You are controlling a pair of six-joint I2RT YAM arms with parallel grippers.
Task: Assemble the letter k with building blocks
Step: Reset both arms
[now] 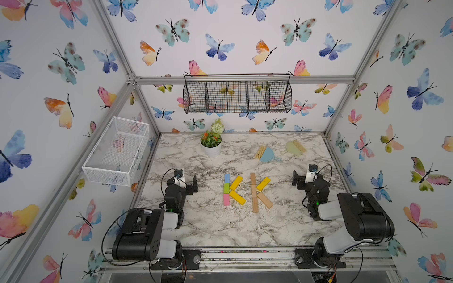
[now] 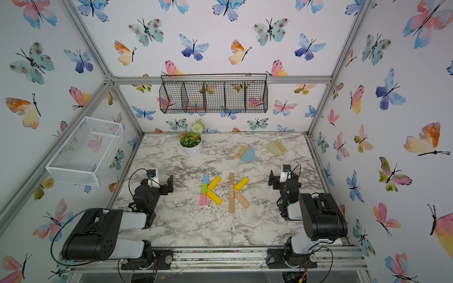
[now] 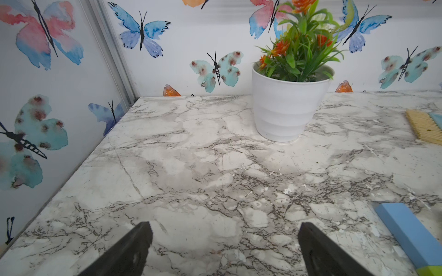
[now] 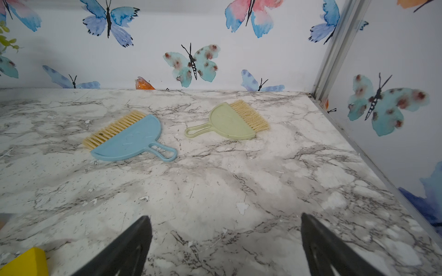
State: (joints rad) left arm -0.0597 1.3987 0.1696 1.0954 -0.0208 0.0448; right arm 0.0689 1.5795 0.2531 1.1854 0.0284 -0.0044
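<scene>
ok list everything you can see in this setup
short painted wooden bars: three, light blue, green, pink, left k's spine
yellow wooden bars: three, yellow, left k's arms, right k's upper arm
plain tan wooden bars: four, tan, right k's spine, lower arm
small dustpans with brushes: two, blue, green, far right
white potted plant: one, white, far side
wire baskets: two, black on back wall, white on left
robot arms: two, black, near side, jaws open
</scene>
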